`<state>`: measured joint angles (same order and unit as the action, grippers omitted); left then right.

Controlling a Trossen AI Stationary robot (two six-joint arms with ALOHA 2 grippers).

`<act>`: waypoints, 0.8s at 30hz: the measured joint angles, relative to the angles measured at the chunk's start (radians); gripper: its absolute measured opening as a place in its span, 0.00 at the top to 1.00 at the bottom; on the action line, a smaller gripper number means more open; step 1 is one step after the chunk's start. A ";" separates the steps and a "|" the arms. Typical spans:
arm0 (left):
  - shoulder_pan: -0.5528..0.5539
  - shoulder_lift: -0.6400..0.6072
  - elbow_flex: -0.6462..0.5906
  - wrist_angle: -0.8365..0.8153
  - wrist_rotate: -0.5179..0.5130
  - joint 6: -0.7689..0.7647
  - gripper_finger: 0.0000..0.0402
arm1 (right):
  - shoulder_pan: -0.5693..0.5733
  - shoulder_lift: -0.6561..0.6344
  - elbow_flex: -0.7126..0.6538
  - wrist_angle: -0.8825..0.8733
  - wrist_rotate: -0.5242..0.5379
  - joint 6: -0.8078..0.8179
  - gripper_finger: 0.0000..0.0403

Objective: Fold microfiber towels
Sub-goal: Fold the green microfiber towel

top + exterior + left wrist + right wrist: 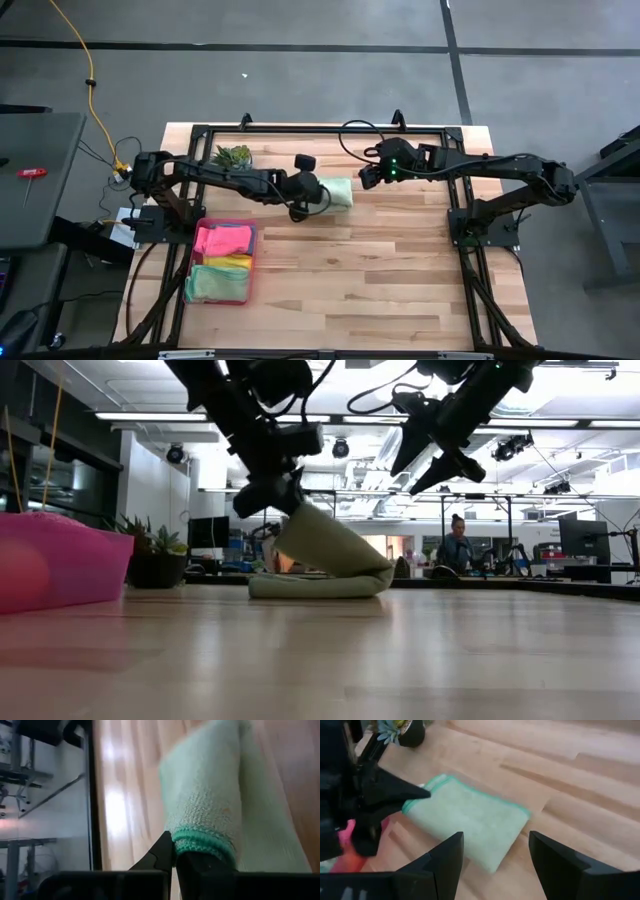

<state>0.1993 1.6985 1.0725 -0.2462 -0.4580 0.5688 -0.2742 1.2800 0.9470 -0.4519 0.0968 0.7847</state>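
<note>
Nearest on the desk [400, 290] sits one pink tray [254, 262] holding folded towels, among them one pink towel [222, 239], one yellow towel [232, 262] and one pale green stack [215, 285]. Farther back, one green towel [338, 192] lies folded, its edge clenched in the left tool [306, 203]. The right tool [368, 177] hangs released just beyond. One plant [233, 155] stands at the back. No writing is readable.

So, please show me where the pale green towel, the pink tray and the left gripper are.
pale green towel [475, 822]: right wrist view, middle of folded top.
pink tray [254, 262]: high view, right rim.
left gripper [175, 855]: left wrist view, fingertips shut on towel's hem.
</note>
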 joint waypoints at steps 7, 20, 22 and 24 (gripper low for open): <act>0.012 0.002 -0.002 -0.042 -0.002 0.005 1.00 | 0.050 0.071 0.000 0.054 -0.127 -0.144 0.49; 0.024 -0.010 -0.002 -0.105 -0.020 0.017 1.00 | 0.209 0.366 0.000 0.364 -0.033 -0.263 0.96; 0.024 -0.010 -0.002 -0.105 -0.019 0.014 1.00 | 0.226 0.419 0.000 0.410 0.022 -0.237 0.96; 0.024 -0.010 -0.002 -0.105 -0.018 0.009 1.00 | 0.245 0.475 0.000 0.470 0.057 -0.212 0.99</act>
<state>0.2234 1.6890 1.0706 -0.3510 -0.4763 0.5780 -0.0292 1.7549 0.9466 0.0185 0.1540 0.5725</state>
